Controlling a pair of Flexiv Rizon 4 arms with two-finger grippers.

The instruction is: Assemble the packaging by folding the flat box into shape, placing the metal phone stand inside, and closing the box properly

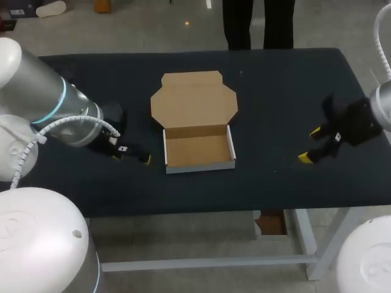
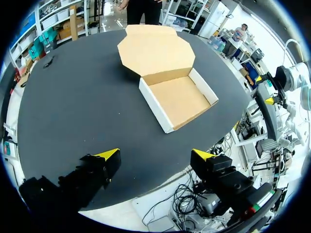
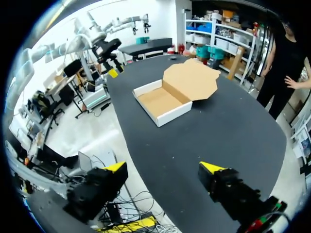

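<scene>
Cardboard box (image 1: 198, 149) is seen at the centre of the table (image 1: 281, 85), lid (image 1: 194, 97) flat toward 12 o'clock. It is judged light, thin and easily creased, best taken by the lid's far edge. Beside it, the left pincer (image 1: 134, 154) at 9 o'clock and the right pincer (image 1: 309, 144) at 3 are spread apart, empty. No phone stand is seen.

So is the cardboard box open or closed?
Open. The cardboard box has its lid spread flat on the table, inside empty.
</scene>
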